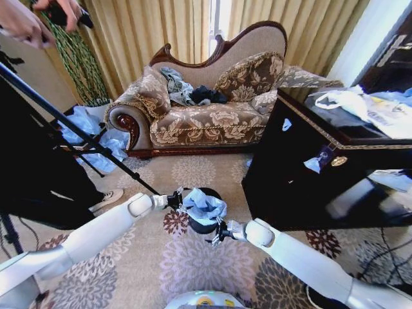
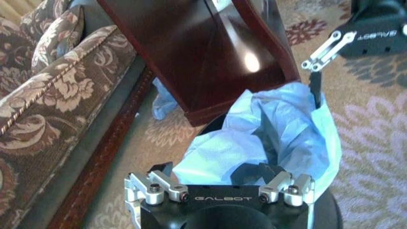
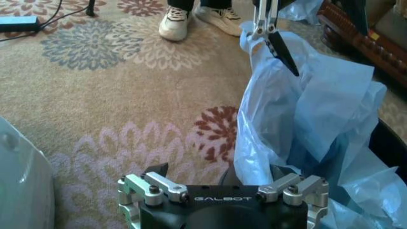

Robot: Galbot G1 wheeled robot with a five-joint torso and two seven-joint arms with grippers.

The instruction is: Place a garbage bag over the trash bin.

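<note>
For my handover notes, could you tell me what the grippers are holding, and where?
Both hold the garbage bag at its edge: left gripper and right gripper on opposite sides, over the trash bin.

Domestic sitting room, staged for recording.
- Carved-wood sofa (image 1: pixel 206 96), floral brocade upholstery, matching cushions, clothes dumped on seat; well beyond both grippers.
- Gold pleated curtains (image 1: pixel 148 29) behind sofa, daylight thru centre gap.
- Floral-medallion carpet (image 1: pixel 187 257), wall to wall, directly under grippers.
- Glossy black cabinet (image 1: pixel 322 174), gilt trim, just beyond right gripper (image 1: pixel 217 233); white plastic bag (image 1: pixel 354 103) plus misc. items on top.
- Potted plant (image 1: pixel 77 58) in corner, far beyond left gripper (image 1: pixel 175 201).
- Non-domestic: black tripod leg (image 1: pixel 77 132) running diagonally up from near left gripper; cables on carpet, right side.
</note>
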